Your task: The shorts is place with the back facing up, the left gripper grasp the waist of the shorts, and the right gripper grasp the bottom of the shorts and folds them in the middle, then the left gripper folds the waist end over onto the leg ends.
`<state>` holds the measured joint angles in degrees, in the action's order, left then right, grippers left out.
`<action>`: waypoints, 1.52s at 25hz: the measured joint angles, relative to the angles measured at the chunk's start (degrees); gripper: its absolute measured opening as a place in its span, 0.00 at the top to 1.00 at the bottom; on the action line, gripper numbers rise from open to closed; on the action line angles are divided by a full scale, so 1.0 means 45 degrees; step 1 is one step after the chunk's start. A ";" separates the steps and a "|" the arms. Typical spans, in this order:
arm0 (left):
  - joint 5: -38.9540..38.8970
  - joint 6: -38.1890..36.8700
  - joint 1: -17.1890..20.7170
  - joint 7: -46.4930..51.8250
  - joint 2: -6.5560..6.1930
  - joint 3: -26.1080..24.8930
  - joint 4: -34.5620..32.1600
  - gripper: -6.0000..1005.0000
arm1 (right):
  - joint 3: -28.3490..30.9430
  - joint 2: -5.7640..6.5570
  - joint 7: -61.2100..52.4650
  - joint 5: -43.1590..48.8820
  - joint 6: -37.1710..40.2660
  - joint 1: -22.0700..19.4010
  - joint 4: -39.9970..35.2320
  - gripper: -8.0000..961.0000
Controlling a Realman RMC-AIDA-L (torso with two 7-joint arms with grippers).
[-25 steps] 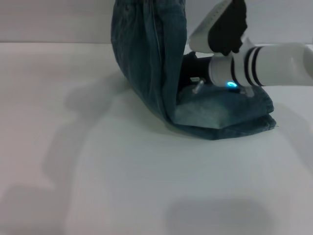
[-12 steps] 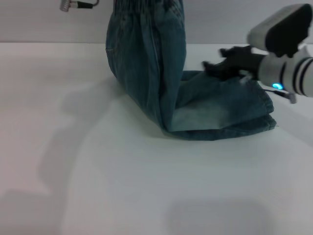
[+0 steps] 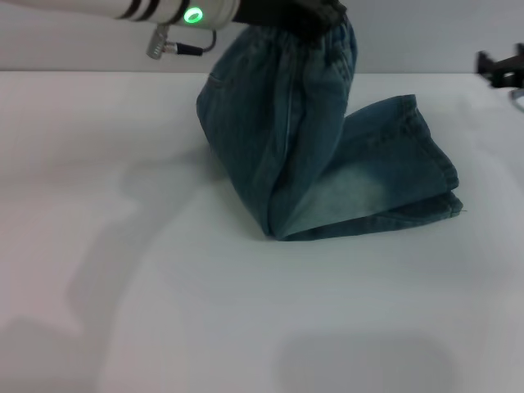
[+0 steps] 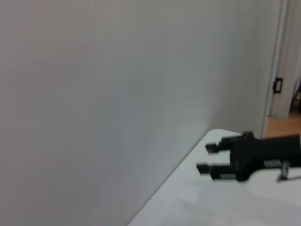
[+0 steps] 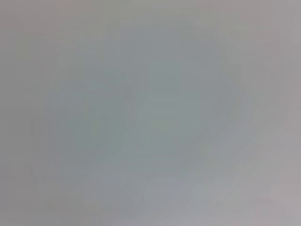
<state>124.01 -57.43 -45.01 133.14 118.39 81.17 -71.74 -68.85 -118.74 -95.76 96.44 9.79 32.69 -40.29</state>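
A: Where are the shorts (image 3: 315,155)?

B: In the head view they sit a little past the middle of the white table (image 3: 164,311), toward two o'clock. They are folded lengthwise, one leg lying over the other. The waist end (image 3: 315,37) is lifted high off the table at twelve o'clock, and the denim hangs down from it in a steep drape.

A: And the legs?

B: The leg ends (image 3: 442,184) lie flat on the table at about three o'clock, hems stacked, with a faded pale patch just beside them.

A: What holds the waist up?

B: The left gripper (image 3: 286,15), black, on an arm with a green light, is clenched on the gathered waistband at the top edge of the view.

A: And the other arm?

B: The right gripper (image 3: 501,67) is well apart from the denim, at the far right edge near two o'clock. In the left wrist view, its two black fingers (image 4: 217,147) stand parted, grasping nothing.
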 joint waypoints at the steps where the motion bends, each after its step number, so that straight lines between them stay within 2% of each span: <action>1: -0.0119 0.0050 0.0045 0.0000 0.0000 0.0142 0.0002 0.91 | 0.0377 0.0006 -0.0002 -0.0018 0.0032 -0.0055 -0.0087 0.40; 5: -0.0776 0.0504 0.0268 -0.0004 0.0000 0.0816 0.0007 0.90 | 0.1231 0.0026 -0.0008 -0.0158 0.0175 -0.0399 -0.0600 0.40; 16: -0.2062 0.2682 0.0308 -0.0016 0.0048 0.3261 0.0807 0.89 | 0.1353 0.0018 -0.0023 -0.0280 0.0904 -0.0837 -0.1012 0.40; 26: -0.2810 0.3436 0.0354 0.0002 0.0069 0.3652 0.1334 0.88 | 0.1366 0.0021 -0.0028 -0.0280 0.1225 -0.0805 -0.1035 0.40; 33: -0.2865 0.4034 0.0544 -0.0190 0.0052 0.3655 0.1197 0.60 | 0.1258 0.0017 -0.0027 -0.0280 0.1418 -0.0742 -0.1062 0.40; 38: -0.3406 0.5633 0.1545 -0.1160 0.0028 0.3643 0.0545 0.43 | 0.1238 0.0003 -0.0004 -0.0281 0.2513 -0.0879 -0.1554 0.40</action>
<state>108.69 -32.08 -38.06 127.92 118.52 97.56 -69.29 -63.28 -118.73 -95.78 95.18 21.10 28.74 -47.29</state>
